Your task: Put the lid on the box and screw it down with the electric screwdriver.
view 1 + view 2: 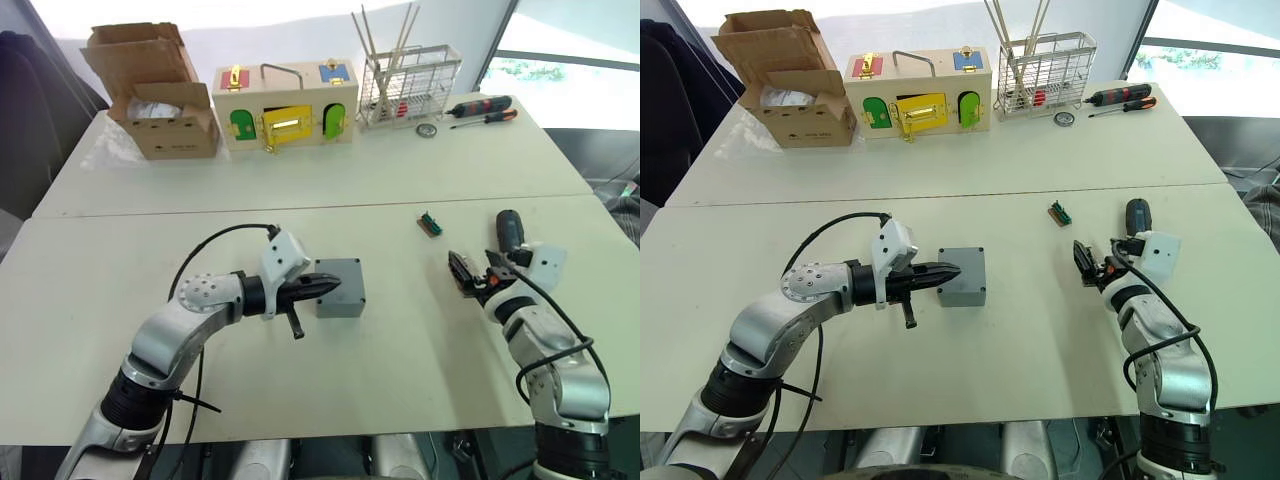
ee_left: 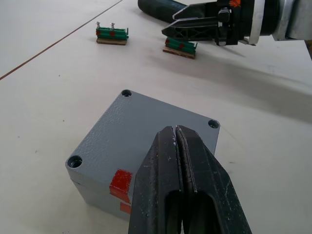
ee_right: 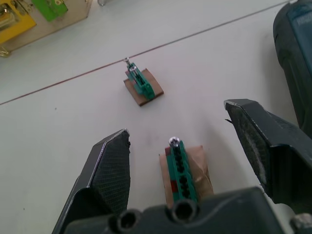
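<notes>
My left end effector (image 1: pixel 328 283), fingers pressed together, rests on the lid (image 1: pixel 338 281), which already sits on the box (image 1: pixel 341 302) at mid-counter, probably to steady it. My right end effector (image 3: pixel 195 161) is spread wide over a small green screw holder (image 3: pixel 181 170), likely reaching for a screw. The electric screwdriver (image 1: pixel 510 231) lies just beyond it. On the far counter (image 1: pixel 300 180), an open cardboard box (image 1: pixel 160 95) holds pale wrapping, and a wire basket (image 1: pixel 410 85) holds sticks.

Lid (image 2: pixel 146 127) – matt grey plastic, finely pebbled; box (image 2: pixel 105 195) same finish. Table (image 1: pixel 400 180) – smooth matt white. Left gripper's fingers (image 2: pixel 161 185) – black, slightly glossy.
</notes>
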Tool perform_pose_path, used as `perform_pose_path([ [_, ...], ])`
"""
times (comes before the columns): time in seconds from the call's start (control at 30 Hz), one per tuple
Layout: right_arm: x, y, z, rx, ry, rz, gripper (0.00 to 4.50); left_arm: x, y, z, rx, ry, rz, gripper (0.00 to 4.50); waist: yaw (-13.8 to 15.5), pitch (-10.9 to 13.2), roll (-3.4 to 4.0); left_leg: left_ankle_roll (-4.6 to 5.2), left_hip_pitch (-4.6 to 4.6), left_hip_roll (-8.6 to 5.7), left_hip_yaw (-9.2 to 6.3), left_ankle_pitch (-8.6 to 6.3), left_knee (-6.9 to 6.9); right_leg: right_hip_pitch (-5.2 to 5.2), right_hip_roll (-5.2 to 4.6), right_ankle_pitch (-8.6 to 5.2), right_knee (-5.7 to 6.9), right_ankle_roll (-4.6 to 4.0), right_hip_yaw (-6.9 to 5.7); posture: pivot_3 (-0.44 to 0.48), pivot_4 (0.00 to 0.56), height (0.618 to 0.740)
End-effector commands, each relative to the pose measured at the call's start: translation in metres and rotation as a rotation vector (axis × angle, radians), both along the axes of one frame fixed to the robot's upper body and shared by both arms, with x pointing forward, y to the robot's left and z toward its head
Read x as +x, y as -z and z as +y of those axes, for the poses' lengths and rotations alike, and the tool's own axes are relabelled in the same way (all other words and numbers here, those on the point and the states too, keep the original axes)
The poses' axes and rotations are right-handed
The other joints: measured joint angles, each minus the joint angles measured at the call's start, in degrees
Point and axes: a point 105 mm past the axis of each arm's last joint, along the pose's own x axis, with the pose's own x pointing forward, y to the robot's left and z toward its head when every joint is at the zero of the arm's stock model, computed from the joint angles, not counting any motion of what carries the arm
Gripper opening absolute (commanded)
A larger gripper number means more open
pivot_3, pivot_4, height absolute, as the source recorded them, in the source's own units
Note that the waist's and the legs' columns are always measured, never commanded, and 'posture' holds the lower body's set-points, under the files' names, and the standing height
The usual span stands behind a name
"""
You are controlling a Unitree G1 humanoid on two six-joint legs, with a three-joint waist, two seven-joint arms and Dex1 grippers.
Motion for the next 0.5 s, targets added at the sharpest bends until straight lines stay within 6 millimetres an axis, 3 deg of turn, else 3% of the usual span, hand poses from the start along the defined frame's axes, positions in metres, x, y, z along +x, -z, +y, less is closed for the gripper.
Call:
perform_pose_path([
  [0.03,0.0020,-0.0048,0.0001,0.006,-0.010,-0.017,3.44,-0.0002,-0.0073,-0.0017,-0.005,0.010,-0.045,0.00,0.0,0.0,0.00,0.01,0.00,0.00,0.00,-0.01,0.00,0.00,0.00,0.00,0.00,0.00,0.00,0.000,0.150,0.734],
  [0.2,0.0051,-0.0033,0.0002,0.004,-0.015,-0.010,3.44,-0.0001,-0.0072,-0.0014,-0.003,0.009,-0.047,0.00,0.0,0.0,0.00,0.01,0.00,0.00,0.00,-0.01,0.00,0.00,0.00,0.00,0.00,0.00,0.00,0.000,0.150,0.734],
  [0.23,0.0056,-0.0030,0.0004,0.003,-0.016,-0.010,3.25,-0.0001,-0.0071,-0.0012,-0.002,0.008,-0.047,0.00,0.0,0.0,0.00,0.01,0.00,0.00,0.00,-0.01,0.00,0.00,0.00,0.00,0.00,0.00,0.00,0.000,0.150,0.734],
  [0.37,0.0086,-0.0032,0.0019,0.003,-0.020,-0.014,2.02,-0.0005,-0.0064,0.0002,0.001,0.003,-0.047,0.00,0.0,0.0,0.00,0.01,0.00,0.00,0.00,0.00,0.00,0.00,0.00,0.00,0.00,0.00,0.00,0.000,0.150,0.734],
  [0.5,0.0100,-0.0040,0.0032,0.003,-0.022,-0.018,0.05,-0.0010,-0.0050,0.0005,0.006,0.001,-0.046,0.00,0.0,0.0,0.00,0.00,0.00,0.00,0.00,0.00,0.00,0.00,0.00,0.00,0.00,0.00,0.00,0.000,0.150,0.734],
])
